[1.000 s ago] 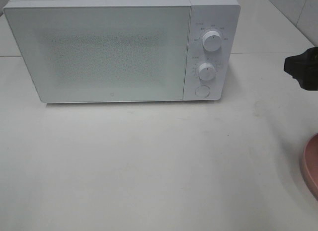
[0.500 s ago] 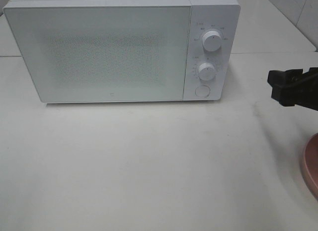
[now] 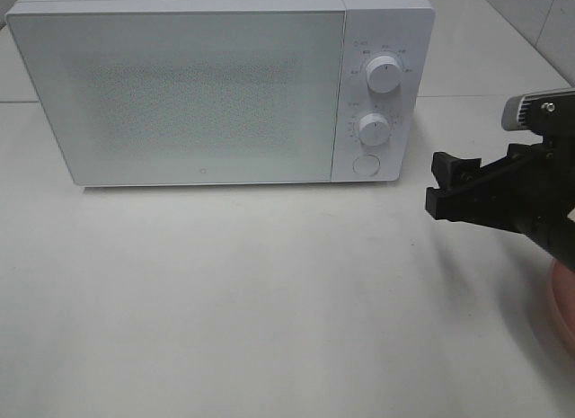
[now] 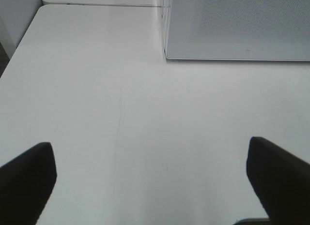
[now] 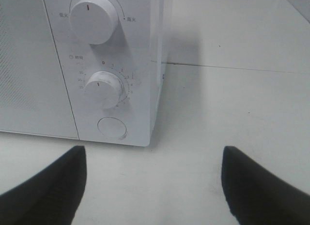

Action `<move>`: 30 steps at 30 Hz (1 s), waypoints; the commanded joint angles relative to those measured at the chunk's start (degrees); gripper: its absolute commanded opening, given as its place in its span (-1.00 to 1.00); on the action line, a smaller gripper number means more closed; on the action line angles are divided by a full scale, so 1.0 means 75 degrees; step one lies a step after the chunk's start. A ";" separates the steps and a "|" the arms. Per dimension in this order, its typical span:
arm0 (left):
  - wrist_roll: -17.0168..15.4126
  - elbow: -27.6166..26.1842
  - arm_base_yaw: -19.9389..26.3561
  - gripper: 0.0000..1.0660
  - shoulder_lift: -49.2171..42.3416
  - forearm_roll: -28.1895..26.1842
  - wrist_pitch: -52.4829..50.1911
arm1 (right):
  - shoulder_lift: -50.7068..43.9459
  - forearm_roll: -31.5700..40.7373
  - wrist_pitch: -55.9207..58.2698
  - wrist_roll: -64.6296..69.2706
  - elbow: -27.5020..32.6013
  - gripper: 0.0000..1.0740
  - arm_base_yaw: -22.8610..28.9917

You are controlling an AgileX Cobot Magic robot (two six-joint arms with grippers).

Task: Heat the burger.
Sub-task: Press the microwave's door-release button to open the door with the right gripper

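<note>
Likely the step in hand is opening the closed microwave [image 3: 198, 94], since the right gripper [image 3: 439, 186] hangs near its control panel, fingers spread and empty, facing the round button [image 5: 112, 128] under the two knobs. To do it well, one fingertip should meet that button squarely and push straight in, clear of the lower knob [image 5: 102, 89] just above. The left gripper [image 4: 150, 186] hovers spread and empty over the table [image 4: 121, 89]; the burger shows in no view, only a pink plate [image 3: 564, 297] rim beneath the right arm.

White microwave [image 3: 382, 18] with dotted-mesh door [image 3: 198, 94], white table [image 3: 225, 301], black right gripper [image 3: 438, 186], pink plate [image 3: 562, 301]
</note>
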 commanded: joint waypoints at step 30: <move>0.0000 0.0023 0.0000 0.87 -0.0160 -0.0008 -0.0130 | 0.1642 0.3522 -0.1627 -0.0955 -0.1184 0.40 0.2850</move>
